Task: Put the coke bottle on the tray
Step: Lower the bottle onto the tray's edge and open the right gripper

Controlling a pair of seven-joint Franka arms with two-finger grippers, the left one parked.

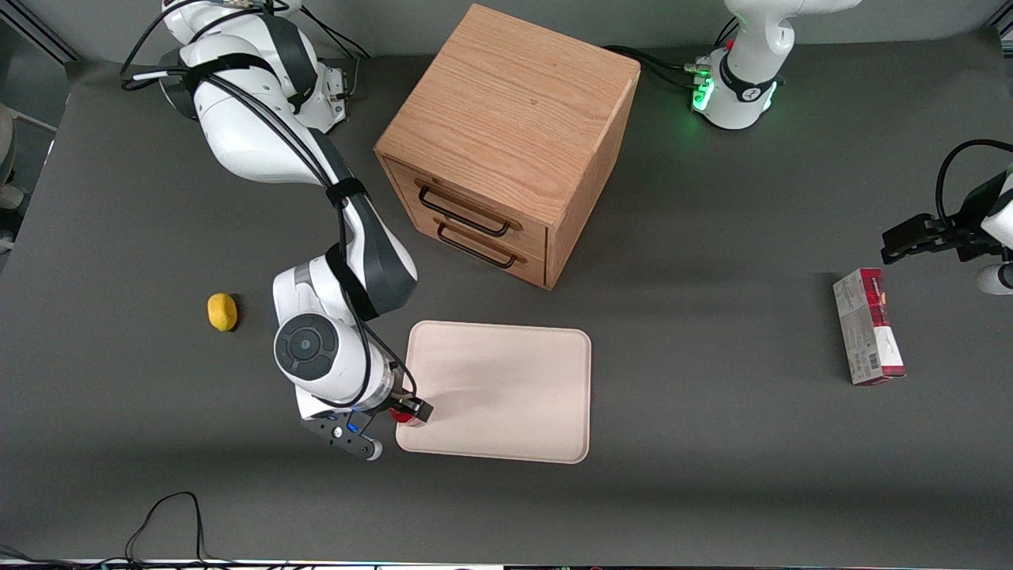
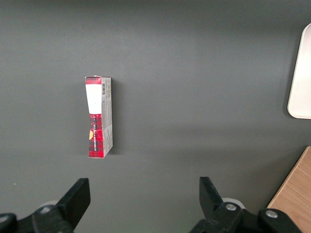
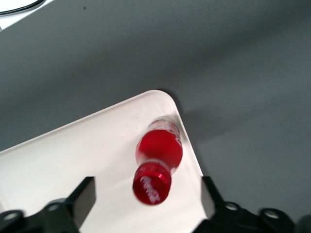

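Observation:
The coke bottle [image 3: 158,162], small and red with a red cap and white lettering, stands on the cream tray [image 3: 73,155] close to one rounded corner. My right gripper [image 3: 147,190] is open just above it. Its two black fingers are spread wide on either side of the cap, not touching it. In the front view the gripper [image 1: 407,408] hangs over the tray [image 1: 506,388] at the near corner toward the working arm's end. Only a bit of the red bottle [image 1: 402,416] shows under it.
A wooden two-drawer cabinet [image 1: 506,134] stands farther from the camera than the tray. A yellow lemon [image 1: 222,311] lies toward the working arm's end. A red-and-grey carton [image 1: 866,324] lies toward the parked arm's end, also in the left wrist view [image 2: 98,116].

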